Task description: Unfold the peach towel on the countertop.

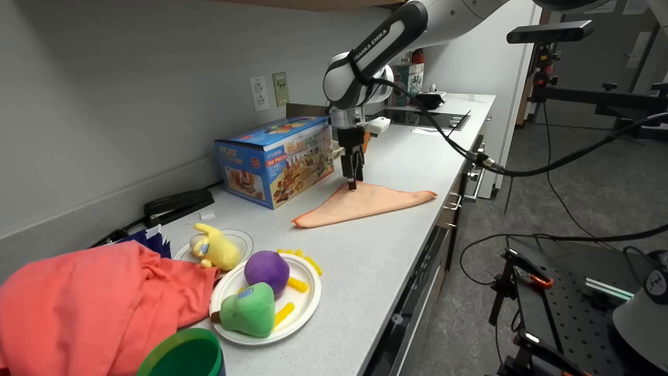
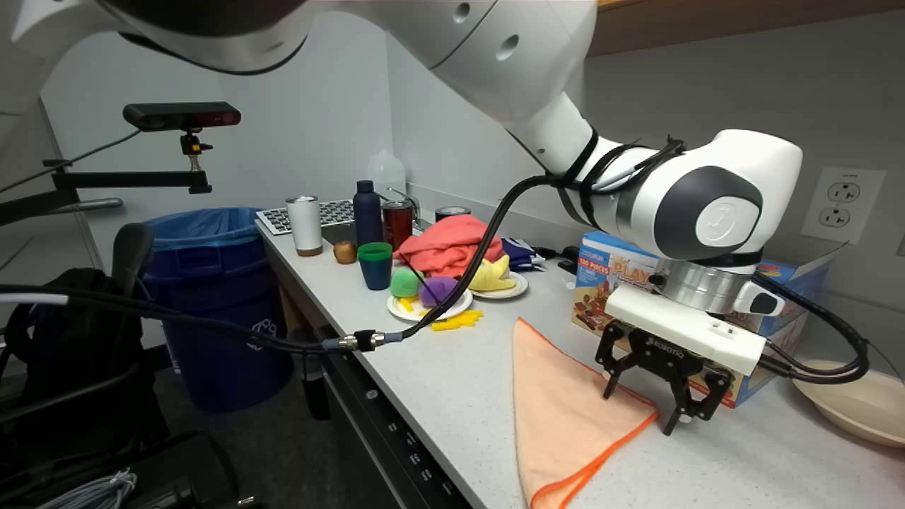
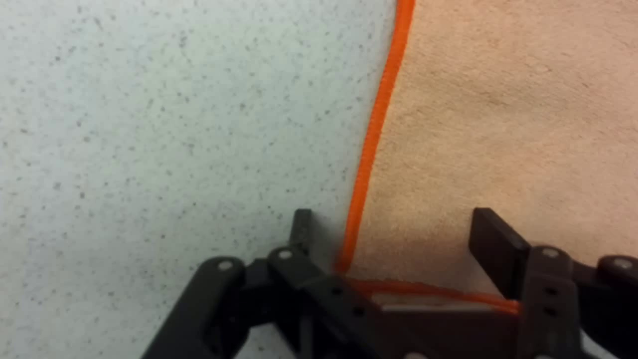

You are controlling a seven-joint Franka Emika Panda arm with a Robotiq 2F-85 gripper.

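Note:
The peach towel point(image 1: 368, 202) with orange edging lies folded into a triangle on the grey speckled countertop point(image 1: 349, 292). It also shows in an exterior view point(image 2: 558, 417) and in the wrist view point(image 3: 518, 124). My gripper point(image 2: 639, 411) points down at a corner of the towel near the box; it also shows in an exterior view point(image 1: 356, 184). In the wrist view my gripper point(image 3: 391, 212) is open, with one finger over the towel and one over the bare counter. The orange-edged corner lies between the fingers, not gripped. Whether the fingertips touch the surface is unclear.
A blue play food box point(image 1: 292, 167) stands against the wall beside the gripper. A beige bowl point(image 2: 859, 403) is behind the gripper. A plate point(image 1: 302, 318) with toy food, a red cloth point(image 1: 99, 308) and a green cup point(image 1: 182, 355) stand farther along the counter. A cable point(image 2: 509, 205) hangs from the arm.

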